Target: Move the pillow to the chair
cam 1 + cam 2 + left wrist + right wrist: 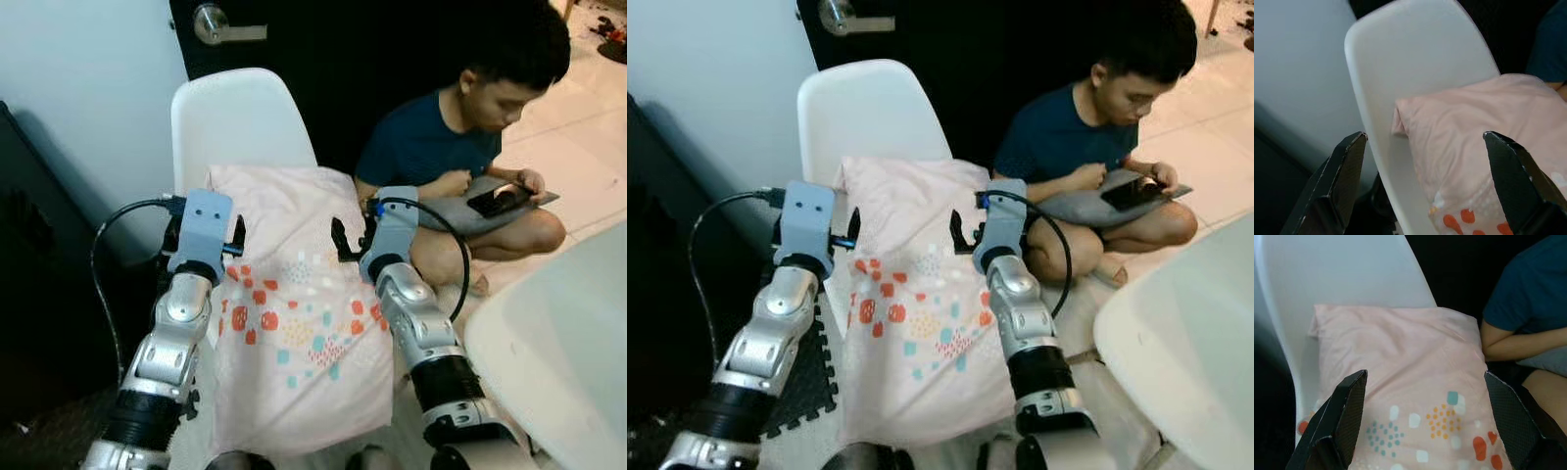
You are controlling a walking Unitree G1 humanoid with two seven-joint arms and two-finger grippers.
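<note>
Lengthwise on the white chair, pink pillow, far end against the backrest, between open left hand and open right hand.

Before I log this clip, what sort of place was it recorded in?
Most likely a room in a lived-in home. A white chair holding a patterned pillow stands against a dark door with a lever handle, and a person sits on the pale tiled floor using a phone.
</note>
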